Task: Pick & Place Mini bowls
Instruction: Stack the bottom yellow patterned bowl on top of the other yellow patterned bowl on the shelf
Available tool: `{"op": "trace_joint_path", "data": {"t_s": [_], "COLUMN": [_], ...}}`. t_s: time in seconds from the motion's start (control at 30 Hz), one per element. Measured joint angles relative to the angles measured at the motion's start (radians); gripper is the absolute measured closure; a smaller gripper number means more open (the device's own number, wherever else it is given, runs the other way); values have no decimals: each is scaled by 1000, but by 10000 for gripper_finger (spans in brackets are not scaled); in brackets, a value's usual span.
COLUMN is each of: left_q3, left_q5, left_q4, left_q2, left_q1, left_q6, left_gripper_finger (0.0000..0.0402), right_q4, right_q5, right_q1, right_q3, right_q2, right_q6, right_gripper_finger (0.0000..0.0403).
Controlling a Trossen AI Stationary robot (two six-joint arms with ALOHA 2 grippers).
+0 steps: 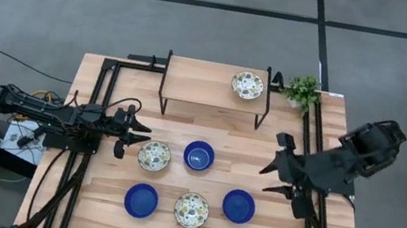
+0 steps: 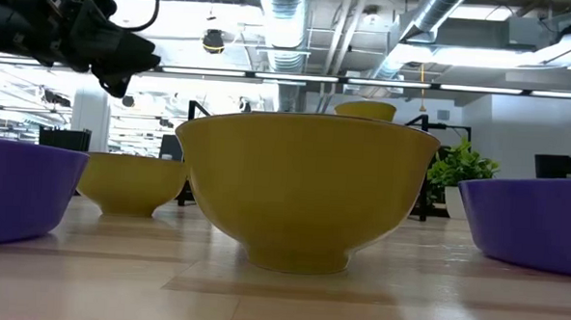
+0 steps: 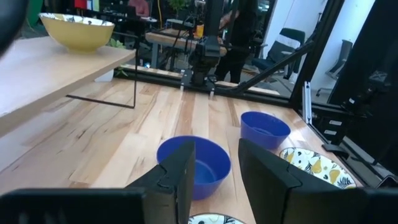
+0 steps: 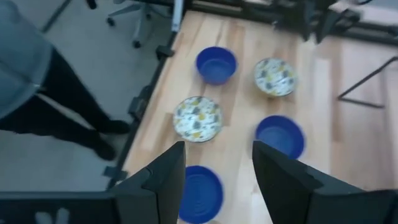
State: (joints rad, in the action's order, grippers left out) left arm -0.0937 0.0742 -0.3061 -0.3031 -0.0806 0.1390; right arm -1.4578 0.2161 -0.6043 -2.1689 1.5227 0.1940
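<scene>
Six mini bowls show in the high view. A floral bowl (image 1: 247, 85) stands on the raised shelf. On the table stand a floral bowl (image 1: 153, 155), a blue bowl (image 1: 198, 155), a blue bowl (image 1: 141, 200), a floral bowl (image 1: 191, 210) and a blue bowl (image 1: 238, 206). My left gripper (image 1: 135, 138) hangs open just left of the floral bowl, above the table. In its wrist view (image 3: 214, 174) it faces the middle blue bowl (image 3: 193, 165). My right gripper (image 1: 273, 165) is open, up and to the right of the near-right blue bowl (image 4: 200, 193).
A black-framed wooden shelf (image 1: 208, 86) stands at the far middle, with a small potted plant (image 1: 303, 89) beside it at the far right. Black rails (image 1: 96, 113) run along the table's left and right sides. A person (image 4: 37, 93) stands on the floor off the table's near edge.
</scene>
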Motion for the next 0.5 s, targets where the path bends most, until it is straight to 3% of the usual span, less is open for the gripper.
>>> {"op": "trace_joint_path", "data": {"t_s": [0.3,0.5], "left_q3": [0,0], "left_q5": [0,0], "left_q4": [-61,-71], "left_q2": [0,0], "left_q1": [0,0], "left_q6": [0,0], "left_gripper_finger": [279,279], "right_q4": [-6,0], "right_q5": [181,195], "right_q1": [-76,-74], "right_q3": [0,1], "right_q2": [-18,-13], "right_q6": [18,18], "right_gripper_finger": [226,226]}}
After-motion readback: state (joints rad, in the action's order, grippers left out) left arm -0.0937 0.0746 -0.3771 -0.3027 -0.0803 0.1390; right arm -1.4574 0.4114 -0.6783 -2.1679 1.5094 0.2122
